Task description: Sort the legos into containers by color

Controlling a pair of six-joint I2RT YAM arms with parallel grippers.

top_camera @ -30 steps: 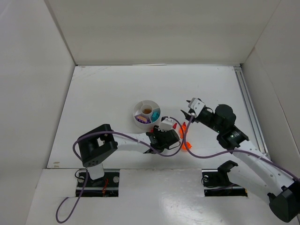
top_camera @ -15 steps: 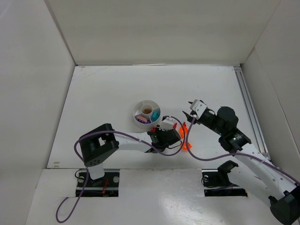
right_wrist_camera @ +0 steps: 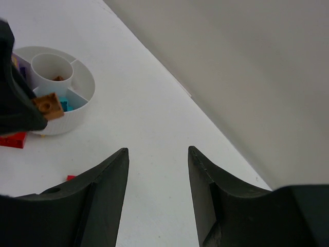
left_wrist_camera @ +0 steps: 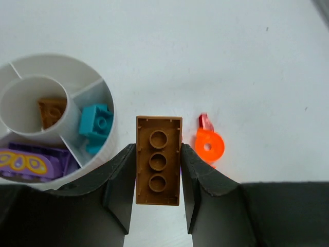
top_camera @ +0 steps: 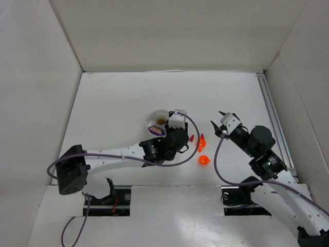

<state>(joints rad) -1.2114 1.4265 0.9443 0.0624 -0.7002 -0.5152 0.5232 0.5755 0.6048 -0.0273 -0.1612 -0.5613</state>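
On the left gripper (left_wrist_camera: 158, 155) the jaws pinch a brown brick (left_wrist_camera: 158, 167) just beside the white dish (left_wrist_camera: 61, 58) — a brown piece (left_wrist_camera: 51, 110) lies in its centre cup, a teal brick (left_wrist_camera: 96, 123) in one wedge. The right gripper (right_wrist_camera: 157, 153) hangs over the table (right_wrist_camera: 149, 103), jaws spread.

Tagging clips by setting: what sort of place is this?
Likely a robot lab test cell: white walls box in a white tabletop, two arms are mounted at its near edge, with toy bricks and a divided dish.
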